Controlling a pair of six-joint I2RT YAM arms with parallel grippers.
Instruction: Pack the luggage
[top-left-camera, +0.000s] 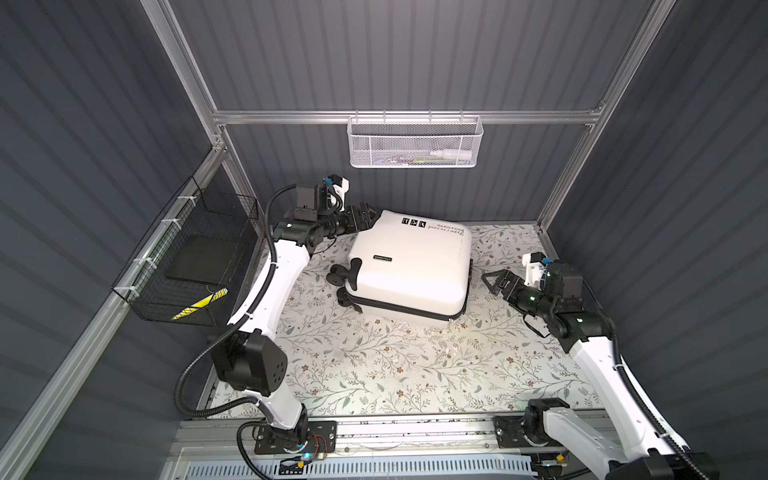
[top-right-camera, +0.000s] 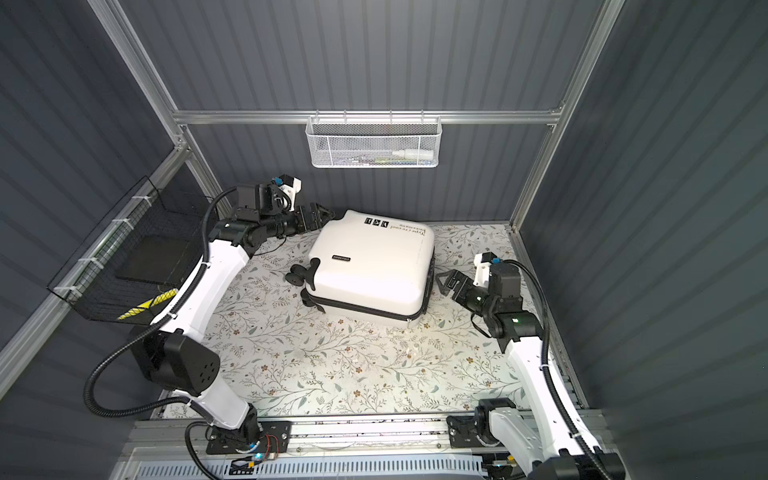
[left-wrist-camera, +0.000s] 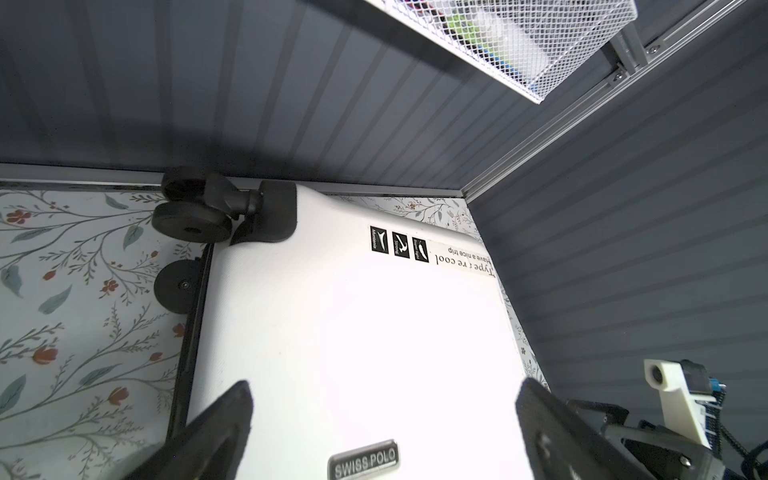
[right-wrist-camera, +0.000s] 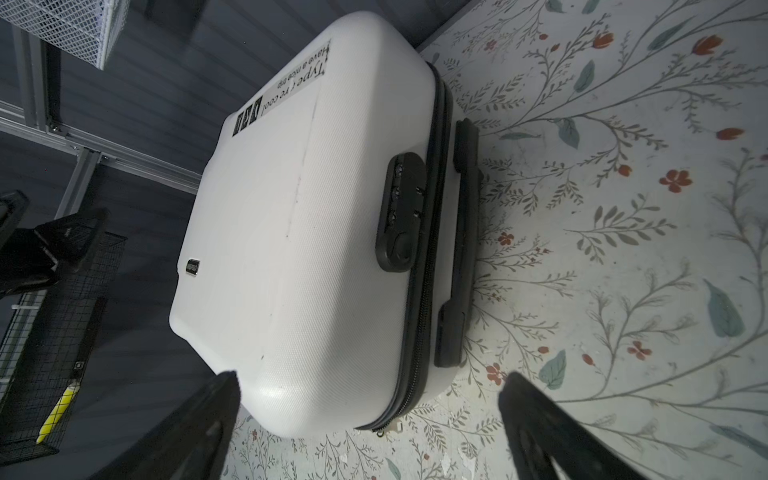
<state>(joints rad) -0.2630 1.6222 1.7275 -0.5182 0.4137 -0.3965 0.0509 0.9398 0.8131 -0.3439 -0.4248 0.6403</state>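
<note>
The luggage (top-left-camera: 411, 266) (top-right-camera: 370, 266), a small white hard-shell suitcase, lies flat and zipped shut on the floral tabletop, with its black wheels (top-left-camera: 345, 276) to the left. My left gripper (top-left-camera: 368, 216) (top-right-camera: 320, 216) is open at the case's far left corner. In the left wrist view its fingers (left-wrist-camera: 224, 419) spread over the white shell (left-wrist-camera: 353, 332), with nothing between them. My right gripper (top-left-camera: 494, 282) (top-right-camera: 446, 282) is open just right of the case, beside its black handle (right-wrist-camera: 461, 249) and lock (right-wrist-camera: 401, 212). The case's near corner (right-wrist-camera: 299, 232) lies ahead of that gripper (right-wrist-camera: 370, 386).
A white mesh basket (top-left-camera: 415, 141) with small items hangs on the back wall rail. A black wire basket (top-left-camera: 187, 266) on the left wall holds a dark flat item and a yellow-and-black one. Dark ribbed walls and aluminium posts close in the floral tabletop (top-left-camera: 395, 361).
</note>
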